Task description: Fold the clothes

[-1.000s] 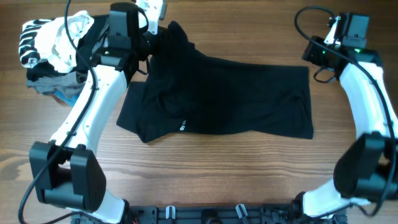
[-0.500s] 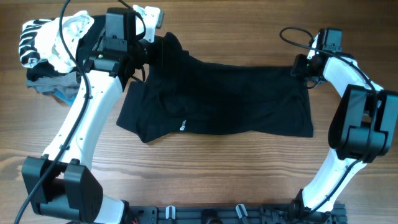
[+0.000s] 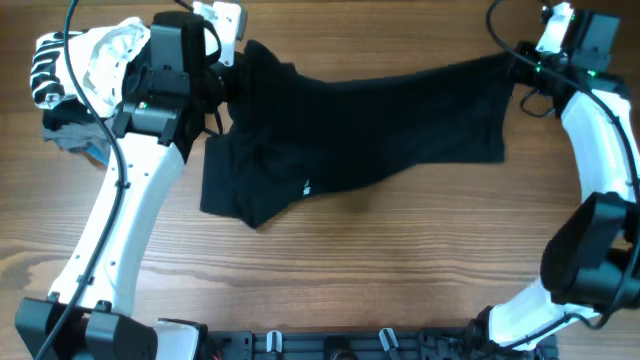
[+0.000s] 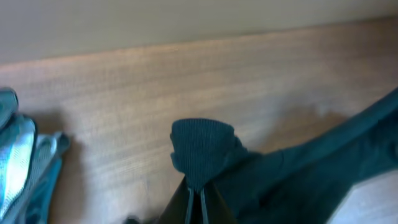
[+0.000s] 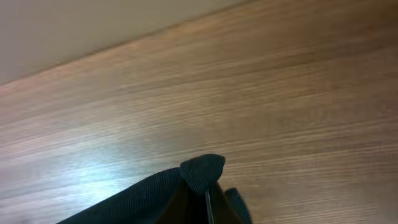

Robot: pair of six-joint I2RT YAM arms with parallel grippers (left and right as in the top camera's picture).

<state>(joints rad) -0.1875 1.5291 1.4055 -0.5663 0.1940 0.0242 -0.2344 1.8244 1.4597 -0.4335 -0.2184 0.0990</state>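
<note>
Two pinches explain how the cloth sits. Your left gripper (image 4: 195,202) is clamped on a bunched tab at the far left corner of the black garment (image 3: 380,120). Your right gripper (image 5: 204,190) is clamped on the far right corner. In each wrist view the fingers meet, with a nub of fabric poking out between them.

Holding both far corners lets you, I judge, stretch the far edge taut and carry it over the near half as a fold. The cloth runs stretched between the grippers along the far side of the table (image 3: 420,280). The near part, with its tiny white logo (image 3: 306,187), lies slack on the wood left of centre.

You work on pale wood grain. A pile of other garments (image 3: 85,70), striped, grey and blue, sits at the far left, just beside your left arm, where a sweep could catch it. Past the table's far edge the wrist views show only a plain pale surface; you cannot tell wall from floor.
</note>
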